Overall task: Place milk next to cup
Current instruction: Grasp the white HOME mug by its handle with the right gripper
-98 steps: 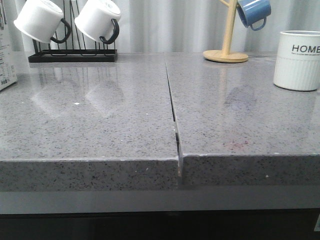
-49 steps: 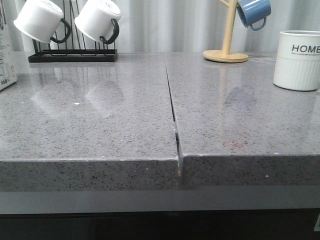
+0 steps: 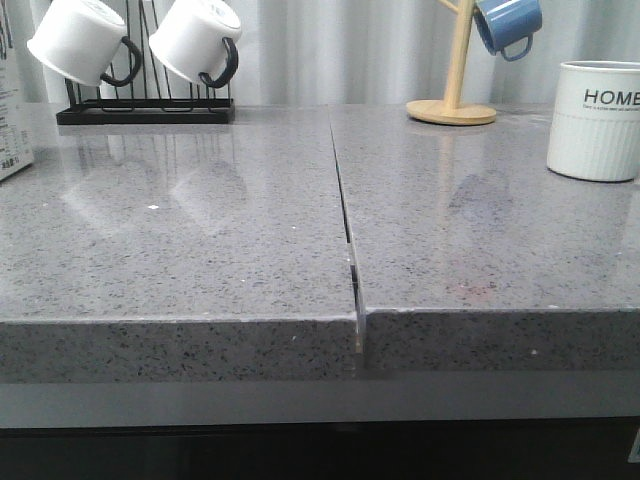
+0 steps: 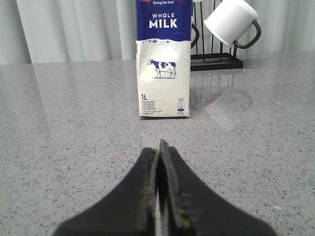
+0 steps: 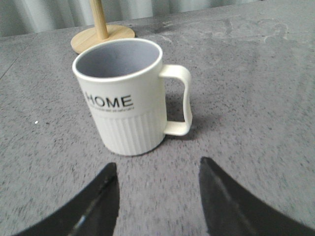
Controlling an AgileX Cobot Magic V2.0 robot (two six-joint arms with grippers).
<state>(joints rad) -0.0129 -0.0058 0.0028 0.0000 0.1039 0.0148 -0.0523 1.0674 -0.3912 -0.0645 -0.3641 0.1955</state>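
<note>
The milk (image 4: 163, 59) stands upright at the counter's (image 3: 200, 250) far left edge, only a sliver of it showing in the front view, just left of a black rack (image 3: 146, 112) holding white mugs (image 3: 195, 40). The cup (image 3: 594, 120) sits well apart at the far right, near a wooden stand (image 3: 452, 108). The left gripper (image 4: 159, 152) is pressed closed, empty, facing the milk. The right gripper (image 5: 157, 189) is partly open before the cup.

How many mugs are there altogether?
4: two white mugs on the black rack, a blue mug on the wooden stand, the HOME cup on the counter.
</note>
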